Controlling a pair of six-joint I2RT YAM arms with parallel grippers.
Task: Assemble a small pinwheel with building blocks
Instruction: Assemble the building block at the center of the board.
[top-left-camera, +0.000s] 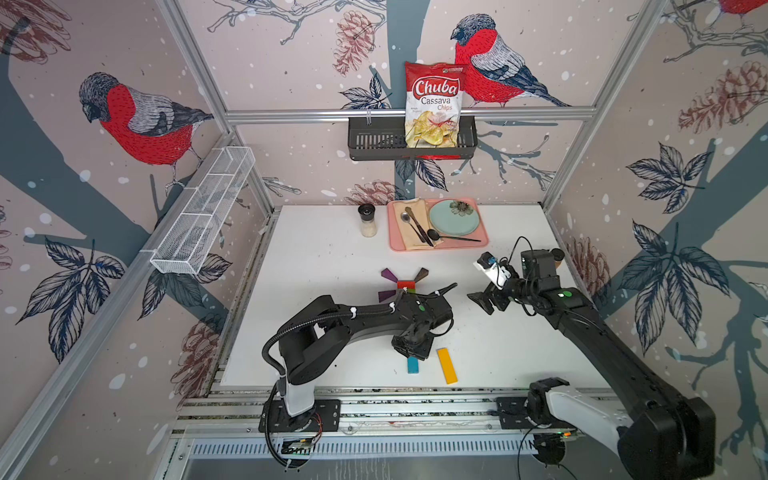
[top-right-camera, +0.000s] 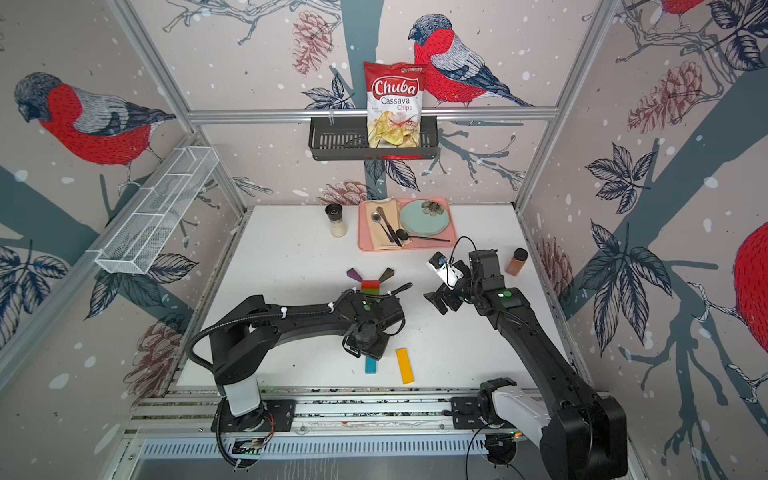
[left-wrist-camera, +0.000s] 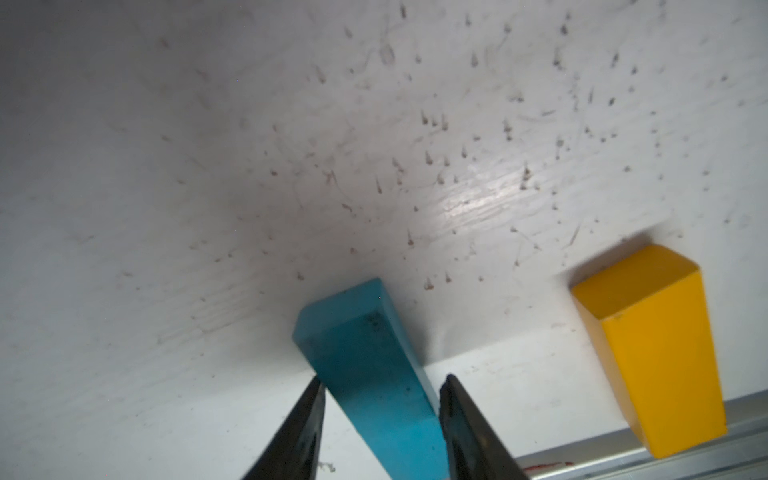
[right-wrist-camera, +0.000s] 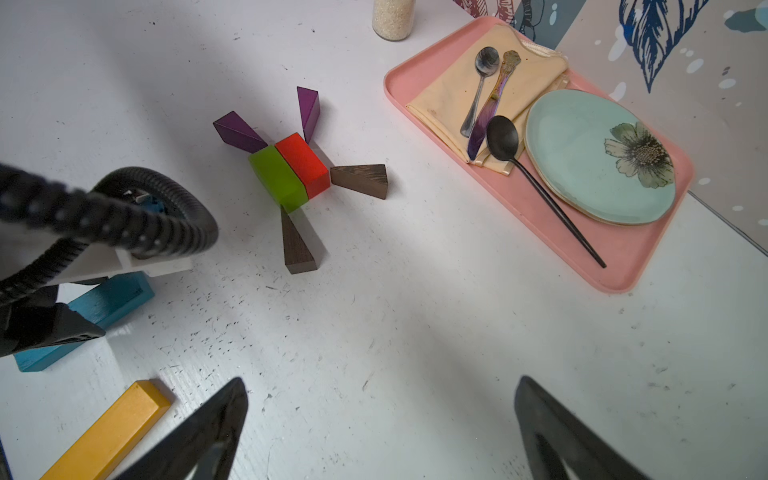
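**A:** Entry one, nearest the robot's base?

**B:** Yellow bar (top-left-camera: 446, 365). It lies flat on the table (right-wrist-camera: 415, 332), well to the near side of the hub (right-wrist-camera: 291, 170). It is loose, and neither tool touches it.

**A:** Entry two?

**B:** Blue bar (left-wrist-camera: 374, 345), just beside the yellow one and also on the hub's near side. The left tool (left-wrist-camera: 382, 378) straddles it. The jaws are narrow and set against both long sides, so as far as the wrist view shows they are closed on the bar. The bar lies on the table, not yet lifted.

**A:** Entry three?

**B:** Right tool (right-wrist-camera: 380, 386), to the right of the hub and over bare table. Its jaws are spread wide with nothing between them.

**A:** The hub itself?

**B:** Green brick (right-wrist-camera: 276, 178) on the near side and red brick (right-wrist-camera: 301, 164) on the far side, touching along their length. Two purple wedges (right-wrist-camera: 239, 132) fan out on the hub's left and two brown wedges (right-wrist-camera: 361, 180) on its right. Their tips sit at or just beside the hub's corners.

**A:** Beyond the hub?

**B:** Pink tray (right-wrist-camera: 615, 286) with a cloth, cutlery and a plate, and a shaker (top-left-camera: 367, 220) beside it. None of these belong to the task.

**A:** Tally?

**B:** Six of the eight blocks are placed, and the head of the pinwheel looks complete. By my judgement only the stem is left. Both bars have yet to be set against the hub's near side, and the blue one is in hand first.
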